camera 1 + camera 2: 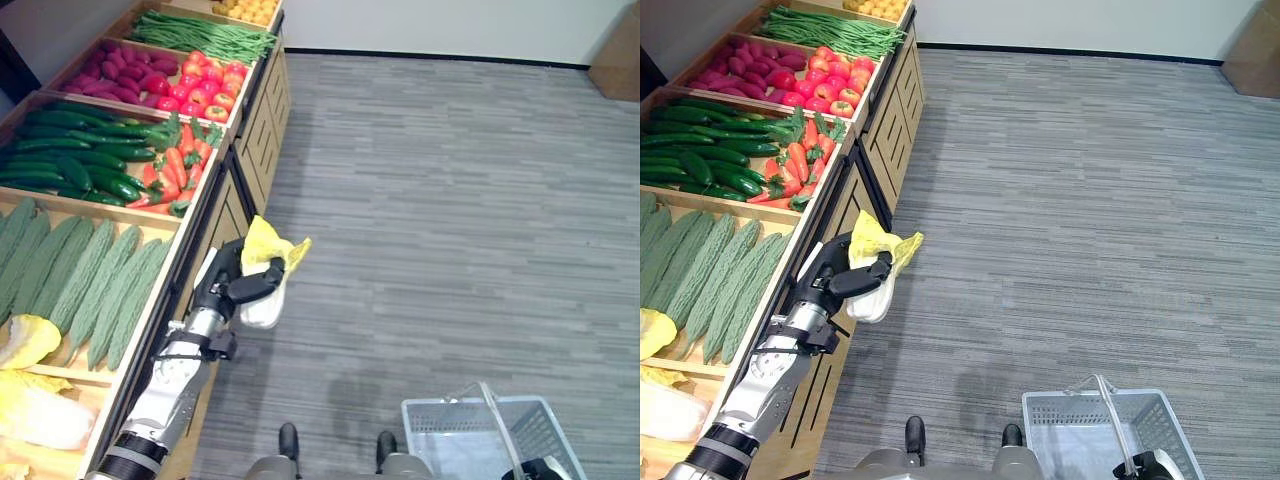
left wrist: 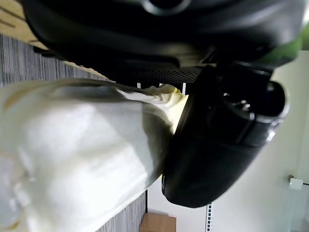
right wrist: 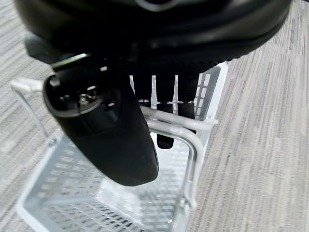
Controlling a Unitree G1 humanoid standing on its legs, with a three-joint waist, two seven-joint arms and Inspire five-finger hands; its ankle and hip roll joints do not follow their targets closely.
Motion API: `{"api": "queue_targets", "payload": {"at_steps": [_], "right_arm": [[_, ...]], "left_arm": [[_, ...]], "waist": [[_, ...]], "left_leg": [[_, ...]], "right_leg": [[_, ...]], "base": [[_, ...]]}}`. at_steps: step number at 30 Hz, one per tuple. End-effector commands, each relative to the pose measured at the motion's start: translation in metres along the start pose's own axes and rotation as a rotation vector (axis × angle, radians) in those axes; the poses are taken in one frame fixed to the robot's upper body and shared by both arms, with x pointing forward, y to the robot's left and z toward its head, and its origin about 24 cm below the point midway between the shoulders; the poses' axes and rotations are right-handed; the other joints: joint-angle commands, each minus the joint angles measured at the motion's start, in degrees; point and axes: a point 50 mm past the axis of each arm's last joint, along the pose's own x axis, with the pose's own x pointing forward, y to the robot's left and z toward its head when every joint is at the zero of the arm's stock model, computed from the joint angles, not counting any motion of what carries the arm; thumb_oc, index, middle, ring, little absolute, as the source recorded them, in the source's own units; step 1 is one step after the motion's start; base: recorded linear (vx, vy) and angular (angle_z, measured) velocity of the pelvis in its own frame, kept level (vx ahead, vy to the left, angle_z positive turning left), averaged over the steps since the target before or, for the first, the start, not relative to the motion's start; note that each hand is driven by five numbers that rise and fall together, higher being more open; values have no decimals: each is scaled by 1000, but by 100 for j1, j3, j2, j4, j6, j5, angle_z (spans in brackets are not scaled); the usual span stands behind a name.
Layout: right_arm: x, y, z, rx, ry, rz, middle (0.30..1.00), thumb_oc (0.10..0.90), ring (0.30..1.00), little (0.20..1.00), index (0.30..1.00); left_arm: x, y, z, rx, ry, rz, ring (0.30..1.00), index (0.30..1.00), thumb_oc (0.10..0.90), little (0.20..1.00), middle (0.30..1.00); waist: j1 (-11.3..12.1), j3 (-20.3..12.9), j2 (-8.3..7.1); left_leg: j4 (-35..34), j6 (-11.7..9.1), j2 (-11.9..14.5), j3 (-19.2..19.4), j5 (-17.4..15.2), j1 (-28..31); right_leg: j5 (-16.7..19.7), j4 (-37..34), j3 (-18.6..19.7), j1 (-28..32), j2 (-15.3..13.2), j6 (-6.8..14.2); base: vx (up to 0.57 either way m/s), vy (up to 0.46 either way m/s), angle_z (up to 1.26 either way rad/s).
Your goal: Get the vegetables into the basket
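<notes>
My left hand (image 1: 236, 284) is shut on a pale yellow-white cabbage (image 1: 271, 250), held just past the front edge of the wooden stand (image 1: 205, 215), above the floor. In the left wrist view the cabbage (image 2: 72, 159) lies against the palm with the thumb (image 2: 217, 145) beside it. A light grey plastic basket (image 1: 450, 430) hangs low at the right front, with nothing seen inside it. My right hand (image 3: 101, 130) is curled round its white wire handle (image 3: 178, 130); the same hand (image 1: 1155, 465) shows at the lower right corner of the right eye view.
The stand's compartments hold ridged green gourds (image 1: 90, 275), cucumbers (image 1: 70, 155), carrots (image 1: 175, 170), tomatoes (image 1: 205, 90), purple sweet potatoes (image 1: 125, 70), green beans (image 1: 205, 35) and more cabbages (image 1: 30, 400). A cardboard box (image 1: 615, 55) stands far right. Grey floor stretches rightward.
</notes>
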Motion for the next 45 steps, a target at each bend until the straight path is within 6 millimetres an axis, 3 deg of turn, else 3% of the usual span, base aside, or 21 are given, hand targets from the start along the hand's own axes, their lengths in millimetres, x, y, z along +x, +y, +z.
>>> {"api": "queue_targets", "payload": {"at_steps": [1,2,6,7,8,10,11,12,13,14,15,16,17,20,21,22,26,28,39,45], "right_arm": [[1,-92,-3,-25,19,-257,300,400,300,300,300],[1,-92,-3,-25,19,-257,300,400,300,300,300],[-4,-138,8,-79,3,-364,300,400,300,300,300],[-6,-149,15,-93,-11,-392,300,400,300,300,300],[-9,-167,33,-114,-65,-446,300,400,300,300,300],[-11,-176,45,-123,-104,-471,300,400,300,300,300],[-16,-189,74,-165,-208,-517,300,400,300,300,300],[-16,-189,75,-166,-208,-517,300,400,300,300,300],[-25,-196,115,-230,-360,-550,300,400,300,300,300],[-33,-200,137,-267,-455,-574,300,400,300,300,300],[-33,-200,136,-268,-454,-574,300,400,300,300,300],[-58,-205,177,-335,-658,-617,300,400,300,300,300],[-58,-205,176,-335,-656,-618,300,400,300,300,300],[-94,-202,224,-416,-905,-653,300,400,300,300,300],[-95,-202,225,-416,-905,-653,300,400,300,300,300],[-105,-199,244,-406,-980,-665,300,400,300,300,300],[-111,-193,262,-365,-1031,-652,300,400,300,300,300],[-122,-187,281,-439,-1089,-644,300,400,300,300,300],[-129,-165,320,-497,-1136,-611,300,400,300,300,300],[-149,-137,344,-283,-1295,-481,300,400,300,300,300]], "left_arm": [[13,-12,68,0,-340,-116,300,300,400,300,300],[13,-12,68,-1,-341,-116,300,300,400,300,300],[12,-19,72,13,-348,-180,300,300,400,300,300],[12,-20,73,17,-350,-197,300,300,400,300,300],[12,-25,75,16,-352,-229,300,300,400,300,300],[11,-26,75,14,-354,-243,300,300,400,300,300],[11,-31,76,12,-353,-271,300,300,400,300,300],[11,-30,76,12,-354,-270,300,300,400,300,300],[10,-34,77,26,-354,-295,300,300,400,300,300],[10,-35,79,42,-360,-299,300,300,400,300,300],[10,-35,79,41,-360,-298,300,300,400,300,300],[10,-37,80,45,-365,-312,300,300,400,300,300],[10,-37,80,44,-365,-313,300,300,400,300,300],[13,-47,84,39,-385,-359,300,300,400,300,300],[14,-47,84,39,-385,-359,300,300,400,300,300],[17,-57,90,42,-409,-401,300,300,400,300,300],[20,-65,95,54,-431,-439,300,300,400,300,300],[22,-75,98,70,-437,-499,300,300,400,300,300],[25,-97,105,127,-466,-630,300,300,400,300,300],[27,-104,104,140,-469,-645,300,300,400,300,300]], "waist": [[93,-310,-326],[92,-309,-325],[116,-375,-326],[125,-390,-320],[135,-407,-311],[135,-419,-310],[134,-434,-321],[129,-430,-318],[112,-458,-320],[85,-466,-325],[85,-464,-322],[32,-490,-326],[38,-491,-322],[5,-537,-307],[4,-533,-304],[28,-550,-298],[30,-546,-287],[51,-562,-284],[97,-581,-251],[106,-574,-227]], "left_leg": [[58,-317,217,-97,-53,6],[58,-317,217,-97,-53,7],[5,-344,195,-83,-60,59],[-1,-349,199,-85,-66,67],[-1,-364,209,-73,-70,73],[-1,-370,220,-67,-68,77],[-1,-375,233,-57,-65,87],[-1,-376,233,-57,-66,90],[-1,-386,252,-38,-79,100],[-1,-385,258,-18,-85,111],[-1,-385,259,-18,-87,115],[-1,-387,269,25,-98,125],[-1,-387,270,25,-99,127],[-1,-379,288,70,-116,156],[-1,-380,288,71,-117,159],[-1,-379,299,74,-122,173],[-1,-377,302,79,-133,196],[-1,-375,295,95,-148,222],[-1,-368,291,147,-170,244],[-1,-352,300,156,-180,255]], "right_leg": [[458,-131,-38,-35,-121,226],[459,-132,-38,-33,-121,226],[597,-341,-87,39,-142,265],[623,-388,-94,54,-139,274],[654,-431,-95,62,-148,278],[656,-435,-96,66,-145,279],[670,-436,-79,65,-132,268],[669,-436,-79,68,-132,268],[670,-440,-56,68,-119,264],[675,-445,-33,61,-113,262],[674,-444,-33,64,-112,262],[692,-465,-7,47,-107,261],[691,-464,-7,49,-106,261],[698,-483,21,42,-99,261],[698,-483,22,45,-99,261],[691,-484,25,58,-98,259],[689,-484,39,66,-100,253],[686,-484,69,71,-101,251],[700,-484,126,39,-113,249],[695,-484,134,31,-109,239]], "base": [[0,0,0],[38,19,0],[4,2,1],[0,0,0],[0,0,0],[0,0,0],[0,0,0],[-11,5,-4],[-5,9,-6],[-5,9,-7],[-3,11,-7],[-1,7,-9],[-1,10,-9],[11,3,-11],[19,1,-4],[0,0,0],[0,0,0],[0,0,0],[0,0,0],[5,4,-7]]}}
